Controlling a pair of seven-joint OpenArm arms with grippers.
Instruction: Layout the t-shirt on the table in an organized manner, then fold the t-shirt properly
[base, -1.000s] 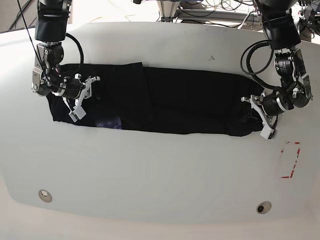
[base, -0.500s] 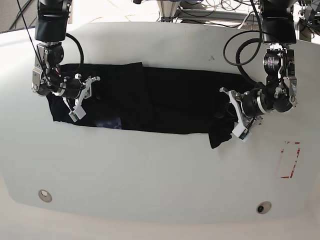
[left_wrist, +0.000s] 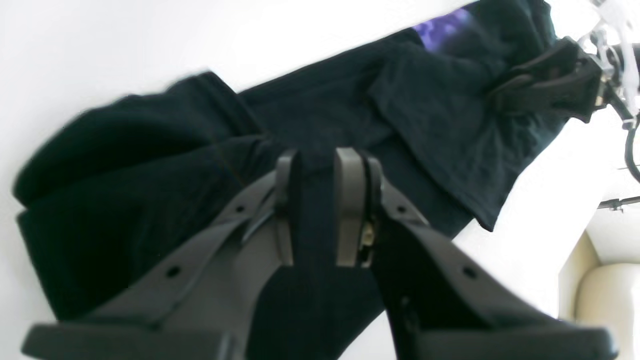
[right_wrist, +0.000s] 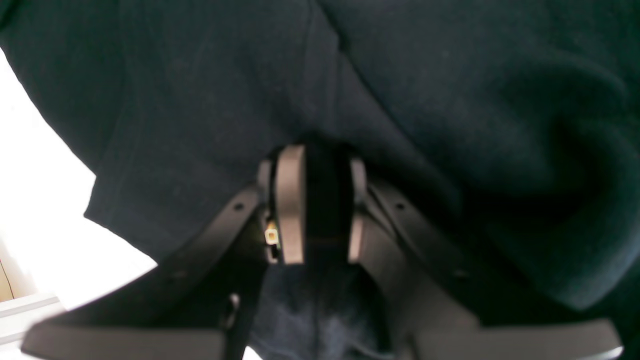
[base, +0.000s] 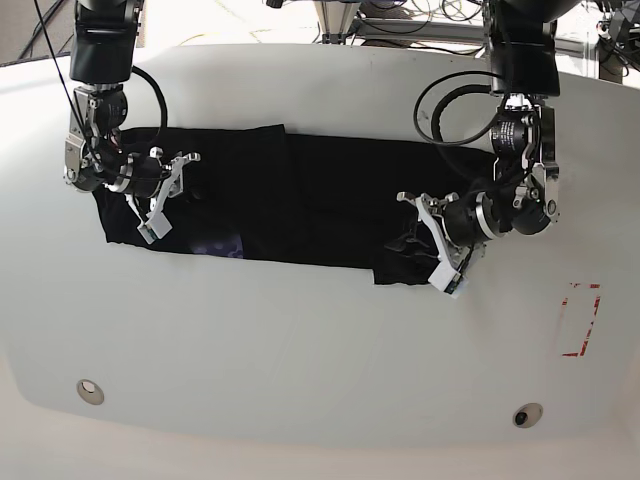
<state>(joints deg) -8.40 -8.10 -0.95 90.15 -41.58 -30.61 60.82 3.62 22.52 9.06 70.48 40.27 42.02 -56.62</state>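
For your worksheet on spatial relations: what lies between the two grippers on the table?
In the base view, only the black t-shirt stretches from the right gripper to the left gripper, both shut on it.

free: near half of bench (base: 300, 350) bare | obstacle: t-shirt (base: 320, 200) strip across the middle | ends: arms over both

No readable text or labels

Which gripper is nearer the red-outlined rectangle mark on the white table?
Left. The left gripper holds the black cloth t-shirt just inward of the red-outlined rectangle mark; the right gripper grips the shirt's far end, across the table.
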